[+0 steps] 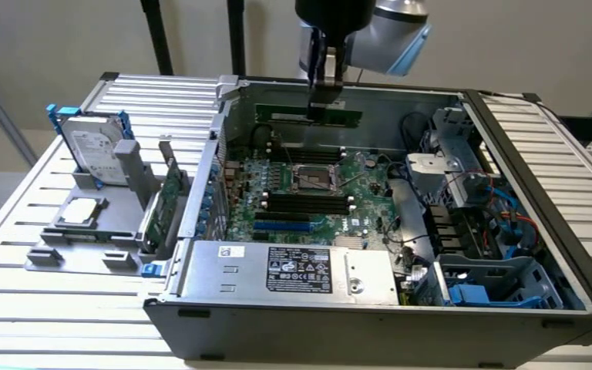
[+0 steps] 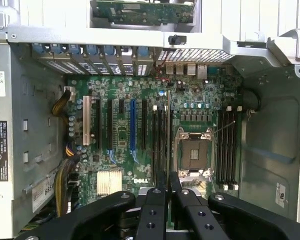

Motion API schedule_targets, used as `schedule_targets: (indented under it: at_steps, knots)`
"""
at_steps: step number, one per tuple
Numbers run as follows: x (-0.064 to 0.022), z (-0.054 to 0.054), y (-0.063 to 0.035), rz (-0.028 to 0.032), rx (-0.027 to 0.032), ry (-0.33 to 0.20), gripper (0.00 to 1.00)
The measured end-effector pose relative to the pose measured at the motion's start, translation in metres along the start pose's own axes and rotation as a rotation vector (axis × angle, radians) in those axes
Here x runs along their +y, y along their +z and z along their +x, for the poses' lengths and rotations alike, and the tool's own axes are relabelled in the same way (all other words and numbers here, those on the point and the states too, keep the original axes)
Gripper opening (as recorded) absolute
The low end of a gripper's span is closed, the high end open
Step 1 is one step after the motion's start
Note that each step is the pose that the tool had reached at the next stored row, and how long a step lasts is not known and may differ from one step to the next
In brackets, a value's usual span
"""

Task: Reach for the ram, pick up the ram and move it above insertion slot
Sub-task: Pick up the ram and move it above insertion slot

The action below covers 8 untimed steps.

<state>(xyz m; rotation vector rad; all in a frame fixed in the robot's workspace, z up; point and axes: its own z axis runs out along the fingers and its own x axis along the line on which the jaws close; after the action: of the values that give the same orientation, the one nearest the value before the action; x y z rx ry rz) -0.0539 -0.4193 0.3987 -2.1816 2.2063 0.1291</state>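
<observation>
Fingers (image 2: 166, 192) pinching the ram (image 1: 310, 117) edge-on, held high over the open computer case (image 1: 543, 154). Carrying step, seemingly: lining up above the black memory slots (image 1: 301, 202) beside the CPU socket (image 2: 194, 154) called for. Farther along the motherboard (image 2: 121, 135), "DELL" readable. Hard drive (image 1: 98, 150) out on the table (image 1: 28, 208).

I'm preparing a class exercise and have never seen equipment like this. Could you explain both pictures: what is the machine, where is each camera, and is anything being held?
A robot arm reaches down into an open computer case. The exterior view comes from a camera standing off the arm; the wrist view comes from a camera on the arm, looking down past its claw at the green motherboard. In the exterior view the claw grips a narrow green memory stick, the ram, high above the motherboard's slots. On the exterior view's left, a grey rack on the slatted table holds a hard drive and a larger green card.
</observation>
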Motion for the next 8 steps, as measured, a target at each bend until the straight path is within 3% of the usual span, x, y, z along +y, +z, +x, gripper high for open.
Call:
schedule_targets:
  at_steps: [8]
  knots:
    - [-0.0052, -0.0042, 0.0023, 0.001, 0.0002, 0.0, 0.13]
